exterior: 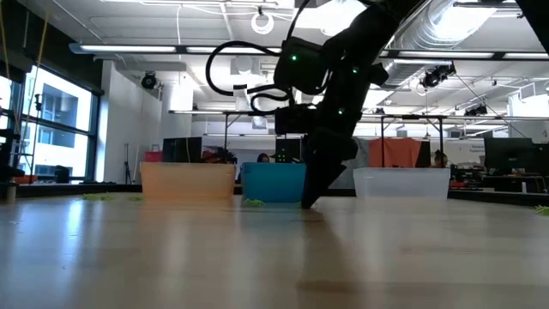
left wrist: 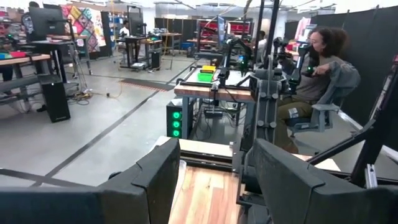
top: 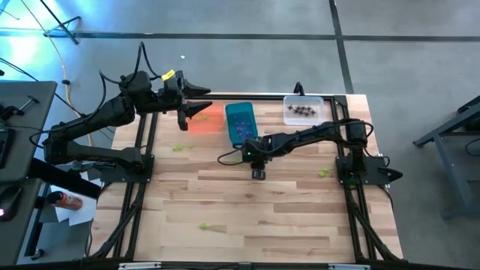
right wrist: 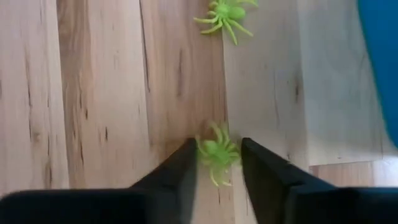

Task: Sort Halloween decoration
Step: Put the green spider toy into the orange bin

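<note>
In the right wrist view, a yellow-green spider (right wrist: 216,153) lies between the right gripper (right wrist: 219,163)'s two spread fingers at lower centre, its legs just at their inner faces; whether they touch cannot be told. Its body runs roughly up-down in the frame. A second green spider (right wrist: 227,12) lies at the upper edge on the wooden table (right wrist: 93,93). No writing is legible.

In the high view, the right gripper sits at centre, below the teal bin (top: 241,122); dark spiders fill the clear bin (top: 303,110) at upper right. The left gripper (top: 196,100) hangs spread at upper left, over the orange bin (top: 202,120).

Robotics lab, workbenches (left wrist: 214,87), exposed ceiling ducts (exterior: 446,21)
</note>
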Robot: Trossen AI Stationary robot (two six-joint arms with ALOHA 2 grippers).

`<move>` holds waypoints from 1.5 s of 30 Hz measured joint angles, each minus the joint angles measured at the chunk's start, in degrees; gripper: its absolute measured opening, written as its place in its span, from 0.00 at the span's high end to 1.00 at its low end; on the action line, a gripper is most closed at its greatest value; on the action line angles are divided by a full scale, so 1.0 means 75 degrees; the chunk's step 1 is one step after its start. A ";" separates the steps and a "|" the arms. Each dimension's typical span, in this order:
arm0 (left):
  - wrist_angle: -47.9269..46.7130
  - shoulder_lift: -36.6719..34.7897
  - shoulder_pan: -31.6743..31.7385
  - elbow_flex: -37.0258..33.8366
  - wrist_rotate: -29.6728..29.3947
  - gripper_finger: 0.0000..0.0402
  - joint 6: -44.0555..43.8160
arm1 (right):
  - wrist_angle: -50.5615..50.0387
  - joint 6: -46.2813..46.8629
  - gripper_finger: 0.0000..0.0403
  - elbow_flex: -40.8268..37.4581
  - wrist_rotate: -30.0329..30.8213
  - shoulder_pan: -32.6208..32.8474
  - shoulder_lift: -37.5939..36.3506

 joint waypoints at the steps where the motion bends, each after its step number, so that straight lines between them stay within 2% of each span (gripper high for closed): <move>1: 0.0000 0.0000 0.0000 0.0000 -0.0006 0.53 0.0008 | -0.0043 -0.0019 0.79 -0.0007 -0.0038 -0.0002 -0.0042; 3: 0.0000 0.0000 0.0002 0.0000 -0.0007 0.53 0.0009 | -0.0163 -0.0069 0.90 -0.0030 -0.0084 -0.0030 -0.0173; 5: 0.0000 0.0000 0.0000 0.0000 -0.0007 0.53 0.0009 | -0.0340 -0.0189 0.97 -0.0039 -0.0116 -0.0076 -0.0449; 10: 0.0000 0.0000 0.0003 0.0000 -0.0011 0.53 0.0009 | -0.0829 -0.0472 0.94 -0.0039 -0.0052 -0.0296 -0.1540; 14: 0.0000 0.0000 0.0006 0.0000 -0.0032 0.53 0.0087 | -0.0848 -0.0513 0.99 -0.0036 -0.0054 -0.0597 -0.2640; 21: -0.0004 0.0000 0.0006 0.0000 -0.0094 0.53 0.0202 | 0.0918 0.0054 0.99 -0.0028 -0.0210 -0.1093 -0.4099; 25: -0.0035 0.0000 0.0005 0.0000 -0.0091 0.53 0.0207 | 0.2178 0.0304 1.00 -0.0020 -0.0629 -0.1158 -0.4306; 29: -0.0137 0.0000 0.0006 0.0000 -0.0091 0.53 0.0210 | 0.2823 0.0717 1.00 -0.0019 -0.1249 -0.1113 -0.4212; 35: -0.0304 0.0000 -0.0001 -0.0003 -0.0088 0.53 0.0208 | 0.3319 0.0400 1.00 -0.0022 -0.1263 -0.0905 -0.4200; 45: -0.0264 0.0372 -0.0023 -0.0003 0.0007 0.53 0.0131 | 0.5170 0.0523 1.00 -0.0022 -0.1198 -0.0675 -0.4235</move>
